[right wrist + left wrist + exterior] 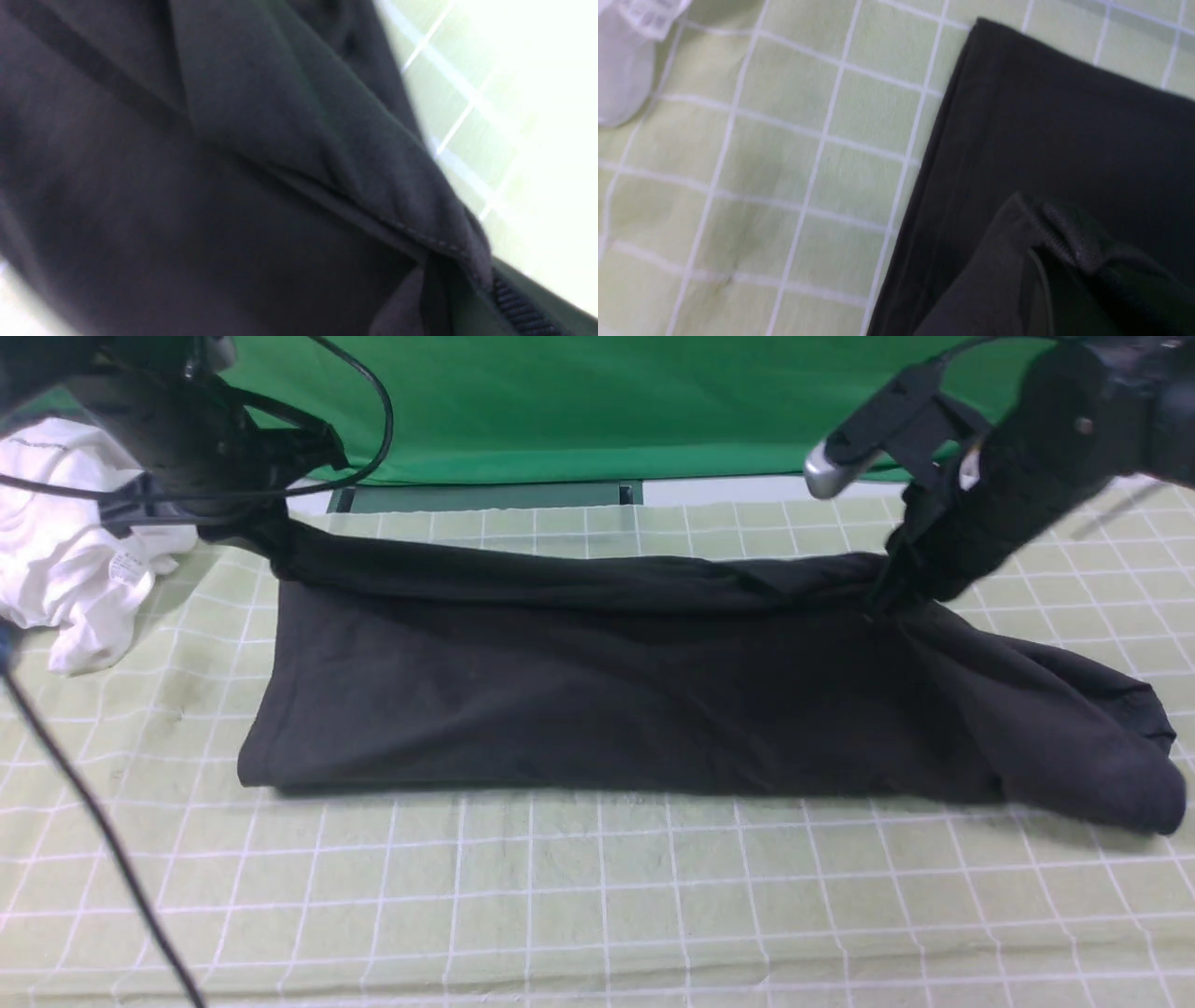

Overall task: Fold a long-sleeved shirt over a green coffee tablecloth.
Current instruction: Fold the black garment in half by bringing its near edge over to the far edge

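Wrapping right claw (885, 590), shirt (597, 681) hides jaws.

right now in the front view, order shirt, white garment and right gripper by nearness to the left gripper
1. long-sleeved shirt: its far left corner pinched in the left gripper
2. white garment: beside it, on the left
3. right gripper: across the shirt, right side

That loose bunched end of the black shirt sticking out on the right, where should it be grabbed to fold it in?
Pinch the black shirt at the rounded tip of its loose end, coming from above on the robot's right. It lies bunched and thick on the tablecloth, clear of the flat body, so it likely swings left easily.
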Robot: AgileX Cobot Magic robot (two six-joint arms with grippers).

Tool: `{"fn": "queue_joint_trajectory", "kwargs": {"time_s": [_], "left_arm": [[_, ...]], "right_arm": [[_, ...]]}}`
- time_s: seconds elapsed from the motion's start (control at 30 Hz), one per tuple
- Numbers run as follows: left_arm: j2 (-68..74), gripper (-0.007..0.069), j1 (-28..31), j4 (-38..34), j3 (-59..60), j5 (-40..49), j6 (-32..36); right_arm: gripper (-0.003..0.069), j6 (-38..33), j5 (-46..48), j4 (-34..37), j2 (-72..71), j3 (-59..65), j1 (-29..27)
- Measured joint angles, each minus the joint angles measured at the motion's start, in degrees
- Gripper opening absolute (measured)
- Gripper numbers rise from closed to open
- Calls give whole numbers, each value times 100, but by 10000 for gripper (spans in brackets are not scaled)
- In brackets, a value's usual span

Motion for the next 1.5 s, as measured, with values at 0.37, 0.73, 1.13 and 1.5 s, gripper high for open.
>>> {"fn": "queue_joint_trajectory", "kwargs": {"time_s": [0.37,0.73,1.13,1.5], "left_arm": [[1458,17,162,-233,-1435,7,12],[1541,180,162,94,-1540,-158,12],[1345,301,63,-141,-2584,1013,905],[1671,10,-1770,-571,-2562,1310,1818]], "right_arm": [[37,-12,-266,-3,1704,-1478,-202],[329,3,-586,-45,1832,-1570,-212],[64,334,1111,-45,275,-1600,-226],[5,340,1871,-45,-200,-1600,-240]]}}
